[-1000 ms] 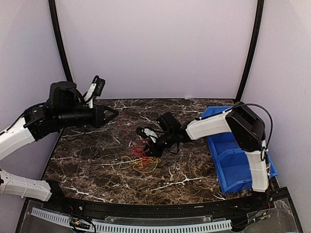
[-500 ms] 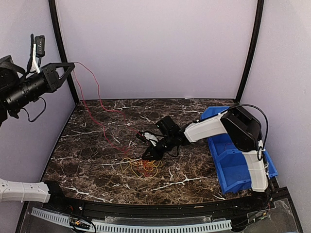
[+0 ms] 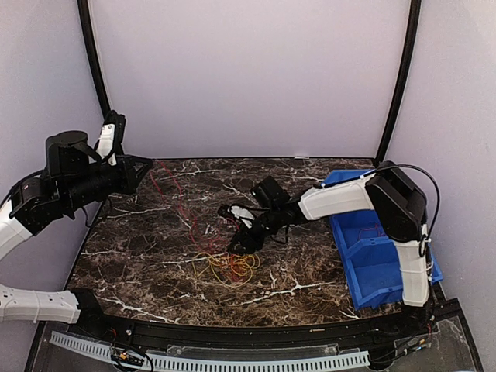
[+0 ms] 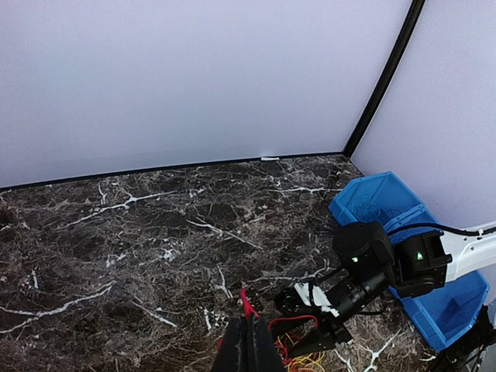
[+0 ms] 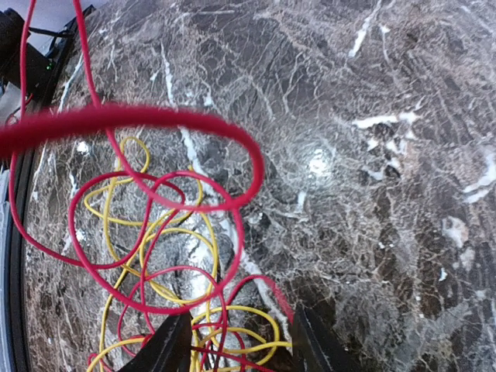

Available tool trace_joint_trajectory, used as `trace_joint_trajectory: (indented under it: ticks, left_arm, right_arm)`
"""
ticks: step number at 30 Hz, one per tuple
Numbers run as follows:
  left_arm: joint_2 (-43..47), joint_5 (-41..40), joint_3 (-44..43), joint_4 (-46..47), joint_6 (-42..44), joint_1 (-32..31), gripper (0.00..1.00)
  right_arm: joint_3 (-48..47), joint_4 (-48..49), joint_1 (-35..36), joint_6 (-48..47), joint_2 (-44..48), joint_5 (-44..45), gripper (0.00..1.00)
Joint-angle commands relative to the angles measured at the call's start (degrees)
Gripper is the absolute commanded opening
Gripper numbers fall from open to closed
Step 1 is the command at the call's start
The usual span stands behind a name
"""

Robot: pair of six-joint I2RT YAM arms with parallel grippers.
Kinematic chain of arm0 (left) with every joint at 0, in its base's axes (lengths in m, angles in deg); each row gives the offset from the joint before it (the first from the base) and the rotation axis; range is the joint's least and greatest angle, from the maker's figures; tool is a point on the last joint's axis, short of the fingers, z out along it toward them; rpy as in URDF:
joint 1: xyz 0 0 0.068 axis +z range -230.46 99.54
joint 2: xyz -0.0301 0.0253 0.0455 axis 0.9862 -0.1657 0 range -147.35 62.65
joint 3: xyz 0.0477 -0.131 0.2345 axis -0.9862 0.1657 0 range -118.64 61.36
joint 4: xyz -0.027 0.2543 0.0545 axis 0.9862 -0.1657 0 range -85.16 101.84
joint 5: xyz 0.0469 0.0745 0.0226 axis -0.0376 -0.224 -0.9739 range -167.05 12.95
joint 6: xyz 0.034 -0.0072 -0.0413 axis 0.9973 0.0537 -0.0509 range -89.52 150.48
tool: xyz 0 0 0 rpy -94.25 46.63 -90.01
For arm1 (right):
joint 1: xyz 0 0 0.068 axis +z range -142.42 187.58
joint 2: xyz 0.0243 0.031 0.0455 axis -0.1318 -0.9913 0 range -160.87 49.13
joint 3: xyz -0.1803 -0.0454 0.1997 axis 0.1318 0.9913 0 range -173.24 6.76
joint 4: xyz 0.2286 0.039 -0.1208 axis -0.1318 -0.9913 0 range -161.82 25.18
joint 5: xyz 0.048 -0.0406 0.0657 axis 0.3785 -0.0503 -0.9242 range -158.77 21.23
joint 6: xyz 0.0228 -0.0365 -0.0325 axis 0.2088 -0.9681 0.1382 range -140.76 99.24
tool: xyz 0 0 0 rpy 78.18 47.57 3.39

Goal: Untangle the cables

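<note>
**Red strand clenched at left, tangle at mid-desk**

Dark marble desk [image 3: 310, 275], white-veined, bounded at the near edge by a black rail above the arm bases. Bare stone between that rail and the cables [image 3: 229, 266], heaped as loose red and yellow loops just near of the desk's middle. Yellow cable [image 3: 246, 268] flat on the stone, coiled through the red. Right end effector [image 3: 236, 244] low over the heap's far side, released, fingers [image 5: 167, 349] spread apart with loops lying between them. Red cable [image 5: 124, 118] rising out of the heap and slanting away toward the back-left corner. There, left end effector [image 3: 146, 166] raised above the desk, clenched on the red cable, a short tip of the strand poking out past the closed fingertips in the wrist view. Wide bare marble right of the heap, up to the blue bin [image 3: 370, 267] at the right edge. More bare stone behind the heap, as far as the pale back wall and its two black corner posts [image 3: 399, 77].
</note>
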Motion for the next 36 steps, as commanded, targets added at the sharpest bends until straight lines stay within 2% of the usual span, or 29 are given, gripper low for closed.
trace_joint_trajectory:
  ticks: [1, 9, 15, 21, 25, 28, 32, 34, 36]
  left_arm:
    - [1.17, -2.79, -0.41, 2.79, 1.31, -0.06, 0.00]
    - [1.53, -3.59, -1.10, 4.56, 1.85, -0.09, 0.00]
    - [-1.22, 0.95, -9.94, 5.15, 1.91, -0.07, 0.00]
    - [-4.95, 5.36, -19.98, 6.27, 1.47, -0.08, 0.00]
    - [-7.70, 5.65, -26.93, 6.19, 2.81, 0.01, 0.00]
    - [-10.45, 5.58, -32.88, 5.83, 3.45, -0.02, 0.00]
    - [-13.15, 8.31, -40.41, 11.01, 1.67, -0.10, 0.00]
    - [-15.07, 9.78, -45.31, 13.28, 1.22, -0.08, 0.00]
    - [-16.99, 9.95, -51.67, 14.43, 1.40, -0.06, 0.00]
  right_arm:
    - [0.70, -1.70, -0.34, -4.92, 7.01, 0.61, 0.50]
    - [0.44, -5.00, 0.60, -10.22, 11.49, -1.23, 0.58]
    - [-0.87, -4.61, 1.77, -8.84, 10.85, -5.02, 0.60]
    - [-2.17, -2.58, 6.69, -9.51, 5.64, 3.26, 0.63]
    - [-2.32, -1.88, 8.98, -9.90, 2.32, 9.60, 0.59]
    - [-1.74, -1.17, 9.03, -9.80, 0.88, 11.71, 0.42]
    - [-1.71, -1.43, 8.98, -10.48, -1.85, 14.06, 0.09]
    - [-1.76, -1.65, 9.06, -10.68, -2.71, 14.07, 0.03]
    - [-1.80, -1.81, 9.05, -10.68, -3.42, 14.30, 0.02]
